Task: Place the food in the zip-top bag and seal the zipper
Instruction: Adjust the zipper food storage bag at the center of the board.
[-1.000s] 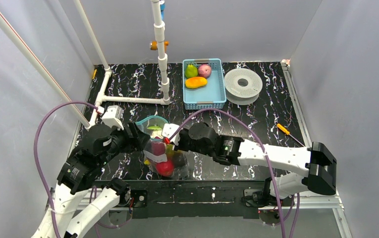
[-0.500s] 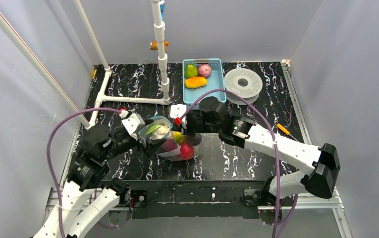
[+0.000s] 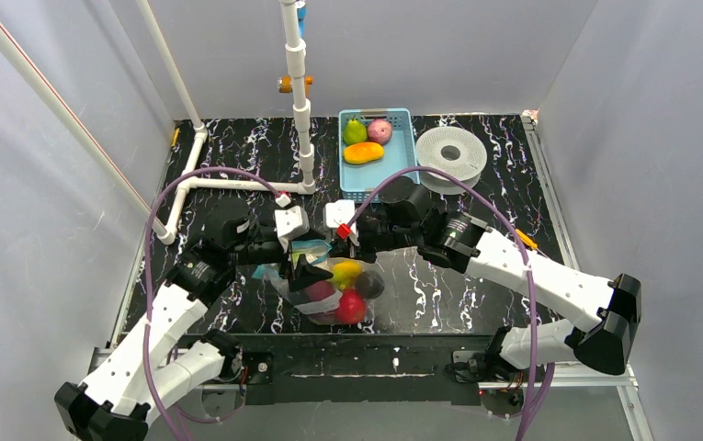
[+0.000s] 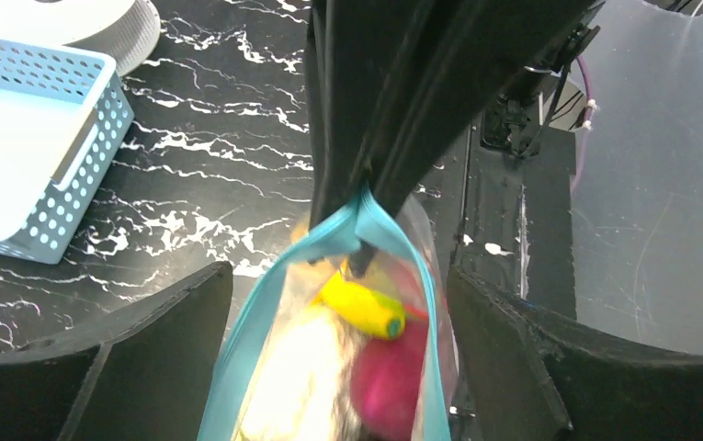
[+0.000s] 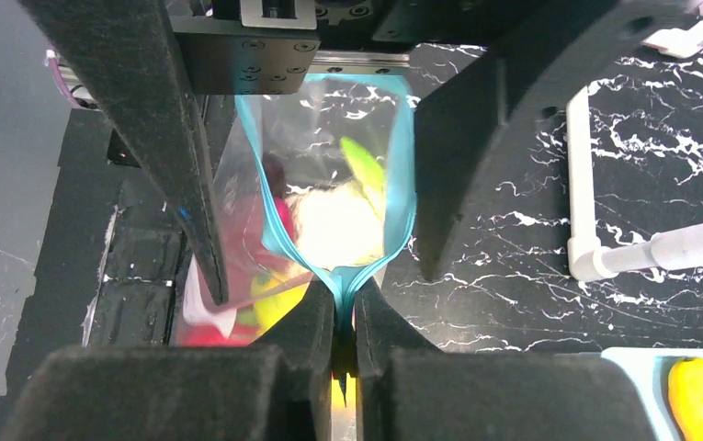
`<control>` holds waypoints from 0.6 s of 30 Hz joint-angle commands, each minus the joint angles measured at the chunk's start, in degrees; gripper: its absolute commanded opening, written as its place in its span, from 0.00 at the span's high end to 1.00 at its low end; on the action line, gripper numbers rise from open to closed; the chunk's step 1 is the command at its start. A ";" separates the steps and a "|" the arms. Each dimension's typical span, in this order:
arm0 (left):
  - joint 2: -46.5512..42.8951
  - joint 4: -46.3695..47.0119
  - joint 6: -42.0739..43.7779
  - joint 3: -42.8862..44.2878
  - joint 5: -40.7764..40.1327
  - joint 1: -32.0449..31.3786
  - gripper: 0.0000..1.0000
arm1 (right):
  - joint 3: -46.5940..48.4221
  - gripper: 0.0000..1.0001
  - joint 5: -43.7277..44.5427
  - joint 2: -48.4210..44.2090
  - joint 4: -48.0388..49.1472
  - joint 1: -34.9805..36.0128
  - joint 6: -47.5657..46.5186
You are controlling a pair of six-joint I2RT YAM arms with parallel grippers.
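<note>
The zip-top bag [image 3: 334,292] is clear and holds the food: a yellow banana [image 4: 361,308], a pale cauliflower [image 4: 292,386] and a red apple [image 3: 353,309]. Its pale-blue zipper [image 5: 393,184] gapes apart along most of its length. My right gripper [image 5: 343,292] is shut on one end of the zipper, where the two strips meet. My left gripper [image 4: 338,276] is wide open. One of its fingers [image 4: 145,358] stands on each side of the bag's mouth, apart from the plastic. In the top view both grippers meet over the bag, left [image 3: 303,265] and right [image 3: 343,241].
A light-blue basket [image 3: 379,194] at the back holds an orange, a green and a pink toy fruit. A white spool [image 3: 451,156] sits to its right. A white pipe frame [image 3: 246,186] lies at the back left. An orange-handled screwdriver [image 3: 524,241] lies at the right.
The bag has swung a little to the right. My left gripper's jaws have spread wider and now straddle the bag's mouth. The right gripper kept its pinch.
</note>
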 commanded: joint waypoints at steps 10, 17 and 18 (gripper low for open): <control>-5.82 -3.98 -1.75 -1.66 -2.87 0.25 0.58 | 5.08 0.99 -0.53 -2.40 0.81 -0.08 1.19; -4.06 -6.19 -2.07 -2.41 -3.02 0.29 1.00 | 5.67 0.70 4.94 -2.11 -1.27 0.19 4.52; -4.33 -6.15 -1.99 -2.73 -3.46 0.29 1.00 | 5.69 0.67 5.18 -2.45 -1.52 0.20 5.33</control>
